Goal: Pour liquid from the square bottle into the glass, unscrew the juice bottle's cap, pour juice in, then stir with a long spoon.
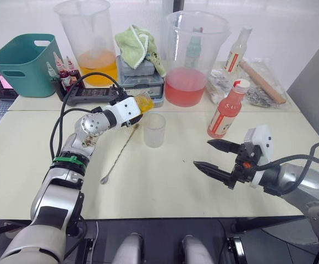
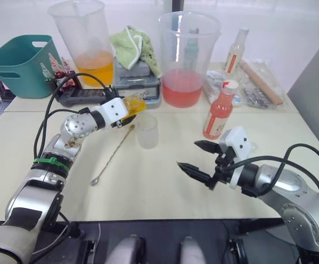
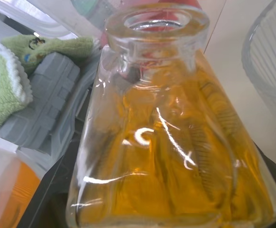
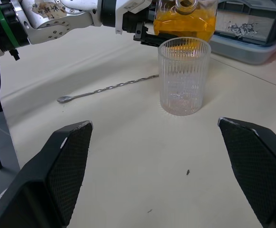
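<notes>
Two claws up: my left gripper [image 1: 139,105] pinches the square bottle [image 1: 144,102], tipped beside the glass [image 1: 154,130], my wrist hiding most of it. My right gripper [image 1: 213,156] hangs spread wide near the juice bottle [image 1: 227,109].

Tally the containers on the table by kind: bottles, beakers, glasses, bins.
Full-size bottles: 4, namely square bottle, juice bottle, pale bottle, green bottle
Small dropper bottles: 3
Beakers: 2, orange-filled, pink-filled
Glass: 1
Teal bin: 1
Total: 11
</notes>
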Controlling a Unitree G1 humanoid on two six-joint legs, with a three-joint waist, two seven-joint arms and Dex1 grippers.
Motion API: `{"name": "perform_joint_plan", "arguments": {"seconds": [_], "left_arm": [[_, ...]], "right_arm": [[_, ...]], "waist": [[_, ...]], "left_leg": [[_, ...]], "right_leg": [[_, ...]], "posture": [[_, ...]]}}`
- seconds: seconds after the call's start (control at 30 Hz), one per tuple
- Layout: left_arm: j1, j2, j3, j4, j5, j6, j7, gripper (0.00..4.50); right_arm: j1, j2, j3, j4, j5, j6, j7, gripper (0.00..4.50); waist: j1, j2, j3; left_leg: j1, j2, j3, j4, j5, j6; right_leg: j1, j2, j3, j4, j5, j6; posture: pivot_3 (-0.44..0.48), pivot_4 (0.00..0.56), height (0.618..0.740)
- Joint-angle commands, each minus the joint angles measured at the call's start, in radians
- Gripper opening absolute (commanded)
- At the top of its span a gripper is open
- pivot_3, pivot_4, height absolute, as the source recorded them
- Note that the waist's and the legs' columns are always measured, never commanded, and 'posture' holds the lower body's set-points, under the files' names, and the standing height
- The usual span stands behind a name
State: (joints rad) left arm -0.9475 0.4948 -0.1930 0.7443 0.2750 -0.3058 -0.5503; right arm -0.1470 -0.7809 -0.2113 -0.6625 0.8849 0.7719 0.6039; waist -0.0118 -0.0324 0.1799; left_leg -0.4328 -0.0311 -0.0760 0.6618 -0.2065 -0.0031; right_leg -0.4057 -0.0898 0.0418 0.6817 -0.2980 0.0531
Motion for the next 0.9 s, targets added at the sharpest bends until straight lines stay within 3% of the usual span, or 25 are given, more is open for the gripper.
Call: {"name": "perform_joint_plan", "arguments": {"seconds": [0.03,0.47,0.6,0.9], "left_arm": [[-0.071,0.009,0.023,-0.034,0.007,-0.079,0.073,2.84],[-0.079,0.025,-0.012,0.008,0.121,-0.196,0.193,2.84],[-0.086,0.047,-0.044,0.013,0.21,-0.235,0.281,2.84],[-0.099,0.043,-0.062,0.042,0.243,-0.255,0.335,2.84]], "right_arm": [[-0.002,-0.016,-0.04,-0.023,0.014,-0.008,0.005,4.48],[0.018,-0.017,-0.057,-0.013,0.004,-0.02,0.019,4.48],[0.027,-0.017,-0.062,-0.014,-0.001,-0.023,0.023,4.48],[0.039,-0.016,-0.065,-0.018,-0.019,-0.025,0.031,4.48]], "waist": [[0.0,0.0,0.0],[0.0,0.0,0.0],[0.0,0.0,0.0],[0.0,0.0,0.0]], "left_leg": [[0.0,-0.001,0.0,0.0,0.0,0.0],[0.0,-0.003,0.0,0.0,0.0,0.0],[0.0,-0.003,0.0,0.0,0.0,0.0],[0.0,-0.003,0.0,0.001,0.0,0.0]], "right_leg": [[0.0,0.0,0.0,0.0,0.0,0.0],[0.0,-0.001,0.0,0.001,0.0,0.0],[0.0,-0.001,0.0,0.001,0.0,0.0],[0.0,-0.002,0.0,0.002,0.0,0.0]], "posture": [[0.0,0.15,0.74],[0.0,0.15,0.74],[0.0,0.15,0.74],[0.0,0.15,0.74]]}}
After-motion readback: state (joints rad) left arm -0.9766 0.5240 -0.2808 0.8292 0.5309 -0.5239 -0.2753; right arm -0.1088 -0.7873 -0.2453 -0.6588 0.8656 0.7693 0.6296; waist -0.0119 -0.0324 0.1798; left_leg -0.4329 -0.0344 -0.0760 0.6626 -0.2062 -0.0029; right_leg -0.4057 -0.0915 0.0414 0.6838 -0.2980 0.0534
